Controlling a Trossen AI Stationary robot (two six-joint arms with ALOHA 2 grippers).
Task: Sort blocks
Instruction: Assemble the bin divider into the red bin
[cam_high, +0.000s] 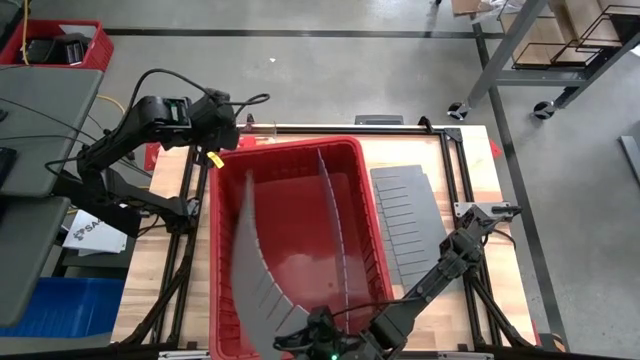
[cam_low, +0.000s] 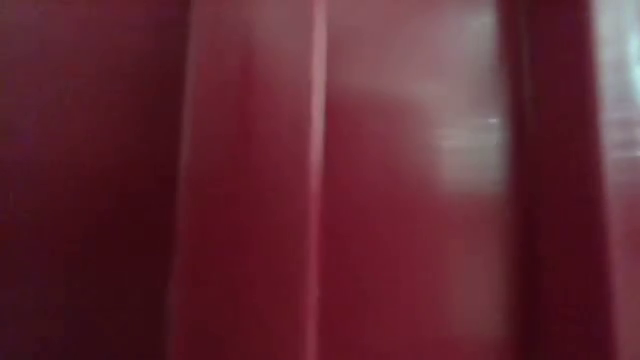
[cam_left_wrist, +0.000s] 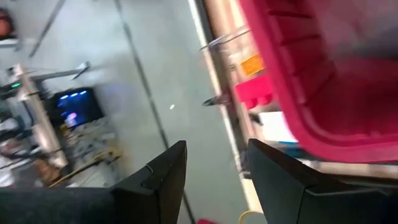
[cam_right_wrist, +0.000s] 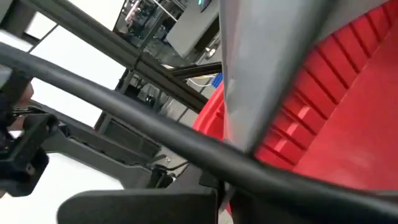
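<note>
The large red bin (cam_high: 300, 240) fills the middle of the table, and its wall (cam_low: 320, 180) takes up the whole low view. Two grey divider sheets stand in it, a bowed one (cam_high: 250, 270) and a straight one (cam_high: 335, 230). My left gripper (cam_high: 215, 140) hangs open above the bin's far left corner, its fingers (cam_left_wrist: 161, 180) with nothing between them. A red studded block (cam_left_wrist: 255, 93) lies just outside the bin wall there, and a small yellow piece (cam_high: 215, 160) shows under the gripper. My right gripper (cam_high: 300, 340) is shut at the bin's near edge. My right gripper is at the near end of the bowed divider sheet (cam_right_wrist: 249, 93), which curves toward its shut fingers. A black cable (cam_right_wrist: 186, 146) crosses in front of the place of contact, so the hold itself does not show. The sheet stands on edge, curved, inside the bin.
A third grey slotted sheet (cam_high: 410, 220) lies flat on the table right of the bin. Black frame rails (cam_high: 455, 170) border the table. A clear cup-like thing (cam_left_wrist: 227, 43) stands near the bin's far corner. Wooden tabletop shows on both sides.
</note>
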